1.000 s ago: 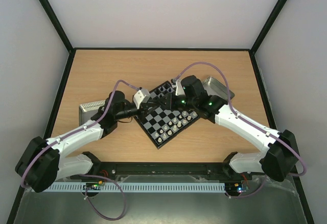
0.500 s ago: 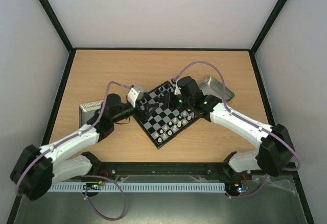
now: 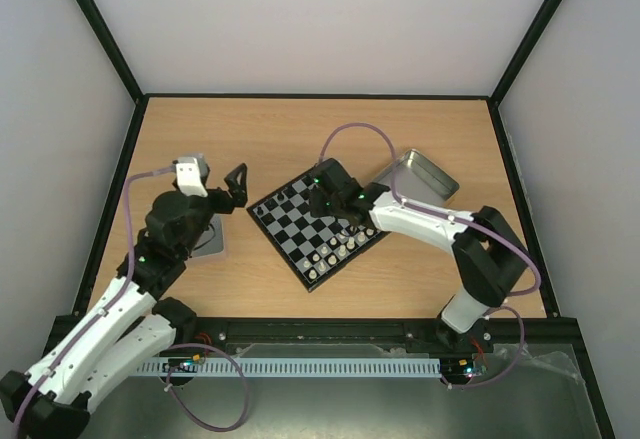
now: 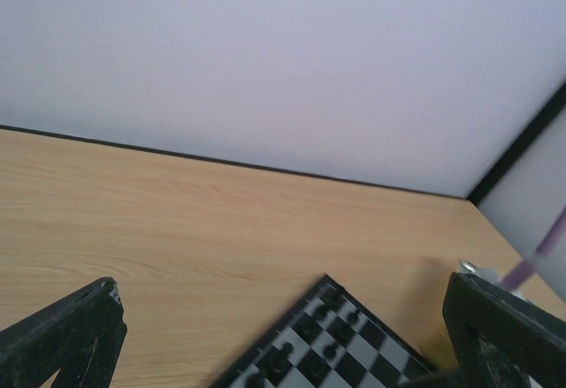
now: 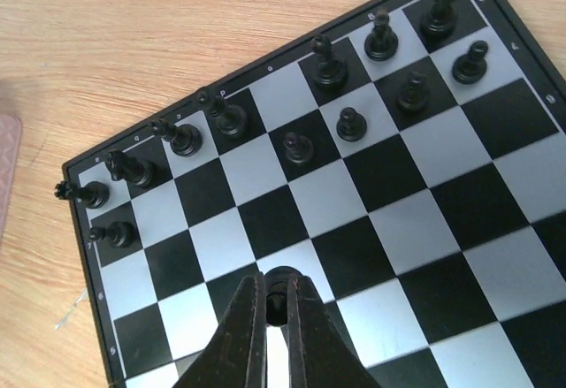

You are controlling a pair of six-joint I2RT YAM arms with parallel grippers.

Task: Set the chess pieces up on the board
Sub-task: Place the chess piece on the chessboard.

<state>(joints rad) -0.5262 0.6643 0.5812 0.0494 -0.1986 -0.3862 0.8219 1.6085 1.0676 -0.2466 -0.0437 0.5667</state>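
The board (image 3: pixel 300 227) lies turned like a diamond in the middle of the table. Black chess pieces (image 5: pixel 327 65) stand in its two far rows, and white ones (image 3: pixel 335 249) line its near edge. My right gripper (image 5: pixel 276 304) hangs low over the board's middle and is shut on a small black piece (image 5: pixel 281 284). It is also in the top view, right gripper (image 3: pixel 318 202). My left gripper (image 3: pixel 233 185) is off the board to the left, raised and open. Between its wide fingers (image 4: pixel 75 335) I see only table and the board's corner (image 4: pixel 323 348).
A square metal tin (image 3: pixel 418 174) lies right of the board, behind the right arm. Another tin (image 3: pixel 208 239) sits under the left arm at the left. Black rails edge the table (image 3: pixel 300 129), with white walls behind.
My left gripper opened and pulled back from the board's left corner to the left. My right gripper slid left over the board and shut on a black piece.
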